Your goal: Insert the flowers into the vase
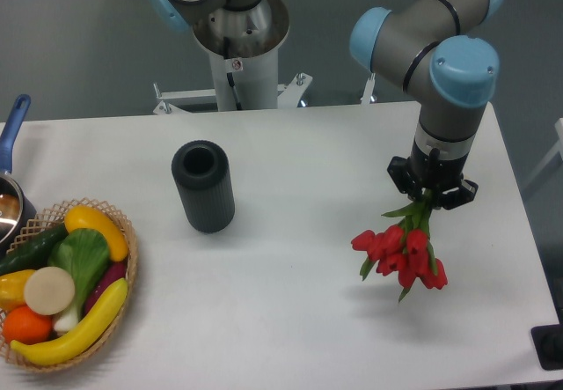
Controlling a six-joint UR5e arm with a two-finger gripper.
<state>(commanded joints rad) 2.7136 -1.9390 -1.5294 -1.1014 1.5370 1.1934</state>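
the gripper (pixel 431 198) is clamped on the stems of the flowers (pixel 403 251), which hang buds-down above the table (pixel 290 302) at right. they look light, soft and easily crushed; the stems are the right hold. the vase (pixel 203 186) stands well left, path open; a basket (pixel 123 271) sits near-left.

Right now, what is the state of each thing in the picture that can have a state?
flowers: held by the stems, lifted, red buds hanging down and towards the camera.
gripper: shut on the flower stems, pointing down.
vase: upright, mouth open, nothing seen inside.
basket: full of vegetables, at the table's left front.
pot: at the left edge, mostly cut off.
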